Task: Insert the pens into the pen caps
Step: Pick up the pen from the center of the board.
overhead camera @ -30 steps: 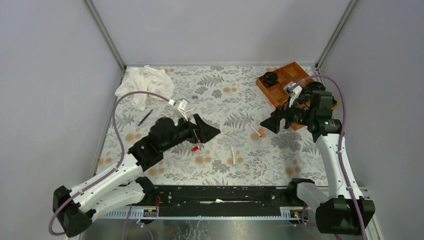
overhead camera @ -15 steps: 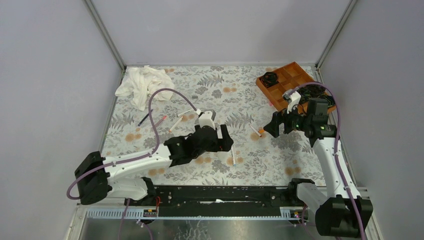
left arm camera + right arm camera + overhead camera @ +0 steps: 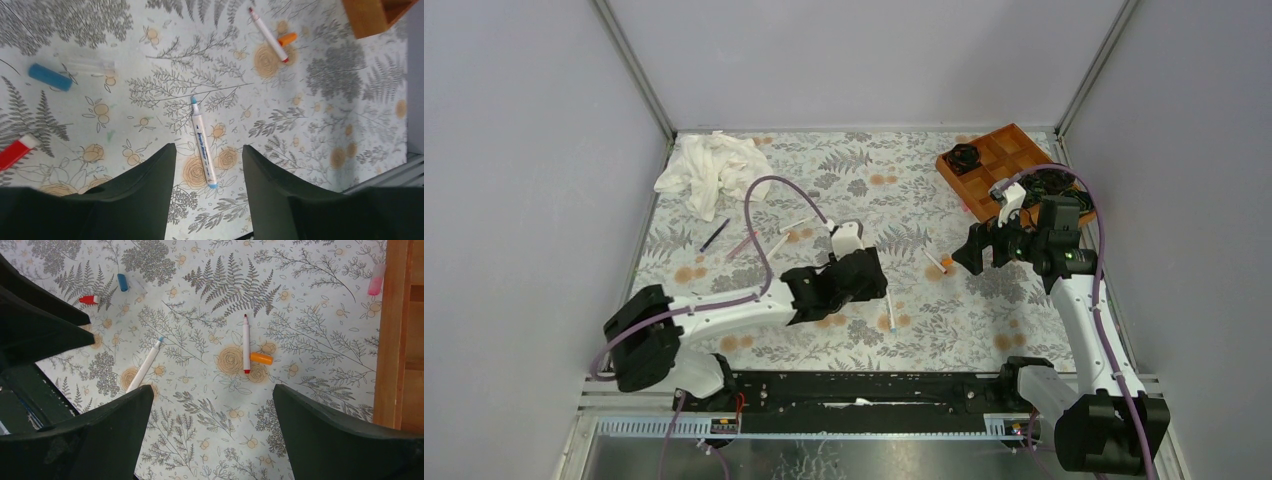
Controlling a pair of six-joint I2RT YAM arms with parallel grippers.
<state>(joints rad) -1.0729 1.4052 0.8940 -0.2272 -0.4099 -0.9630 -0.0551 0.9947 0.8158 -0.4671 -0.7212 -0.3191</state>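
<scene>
Blue-tipped pen [image 3: 204,145] flat on the flowered mat [image 3: 325,125], lying lengthwise in the gap between the left gripper's [image 3: 208,152] jaws. Jaws apart, touching neither side of it.

Right gripper [image 3: 212,390] jaws spread wide, holding nothing; red-tipped pen [image 3: 246,343] lies just ahead of the tips, touching the orange cap [image 3: 261,358]. Near the grippers: two pens. Caps, four: orange, blue cap [image 3: 122,282], red cap [image 3: 90,300], pink cap [image 3: 376,279] just beside the wooden tray [image 3: 400,340]. Top view, well to the left: one dark pen [image 3: 715,235] and two or three white pens [image 3: 776,245], partly crossed by cable.
</scene>
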